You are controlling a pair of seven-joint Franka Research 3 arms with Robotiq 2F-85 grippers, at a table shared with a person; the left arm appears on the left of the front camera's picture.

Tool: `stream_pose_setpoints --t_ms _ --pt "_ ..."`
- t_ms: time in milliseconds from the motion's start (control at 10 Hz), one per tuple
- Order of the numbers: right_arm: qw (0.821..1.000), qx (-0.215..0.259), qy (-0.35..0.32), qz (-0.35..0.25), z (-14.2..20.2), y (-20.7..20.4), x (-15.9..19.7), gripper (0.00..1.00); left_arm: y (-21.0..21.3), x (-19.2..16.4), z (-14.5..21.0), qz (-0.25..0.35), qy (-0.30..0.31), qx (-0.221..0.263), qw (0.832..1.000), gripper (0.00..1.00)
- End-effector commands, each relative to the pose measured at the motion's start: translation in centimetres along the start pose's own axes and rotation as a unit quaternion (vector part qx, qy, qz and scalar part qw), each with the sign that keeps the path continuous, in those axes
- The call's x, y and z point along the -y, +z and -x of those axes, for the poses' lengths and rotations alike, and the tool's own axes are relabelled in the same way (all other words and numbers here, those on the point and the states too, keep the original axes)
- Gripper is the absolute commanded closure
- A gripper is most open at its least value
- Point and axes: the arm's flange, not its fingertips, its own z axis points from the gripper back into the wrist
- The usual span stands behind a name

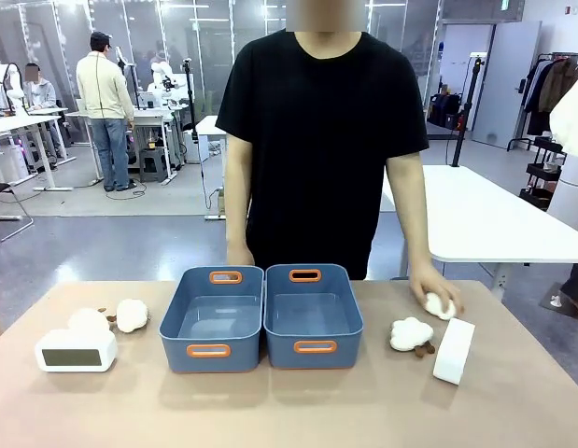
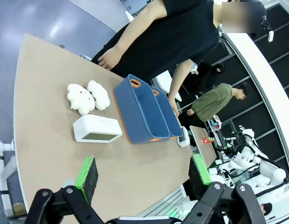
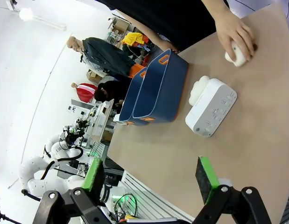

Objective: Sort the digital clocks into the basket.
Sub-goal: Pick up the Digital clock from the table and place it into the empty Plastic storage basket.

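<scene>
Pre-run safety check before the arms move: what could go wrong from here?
1. The right clock sits close beside a plush toy; a grasp there may catch the toy too.
2. The person's hand rests on another plush near that clock, so a reach could meet it.
3. The left clock has two plush toys right behind it; same mix-up risk.

Left gripper (image 2: 143,173), right gripper (image 3: 150,175): jaws spread wide.
</scene>
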Motion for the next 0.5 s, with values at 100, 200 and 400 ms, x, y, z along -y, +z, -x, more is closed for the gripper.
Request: stream_pose_setpoints --t_ms 100,200,400 --pt "1.0 0.0 0.0 -0.004 0.07 0.16 -0.02 0.0 0.09 -0.09 0.16 0.007 0.0 -0.002 1.0 0.0" --pt "1.0 0.0 0.0 -0.004 0.07 0.16 -0.02 0.0 0.09 -0.09 0.16 0.007 0.0 -0.002 1.0 0.0" --pt "1.0 0.0 0.0 -0.004 0.07 0.16 -0.02 0.0 0.09 -0.09 0.16 0.007 0.0 -0.002 1.0 0.0"
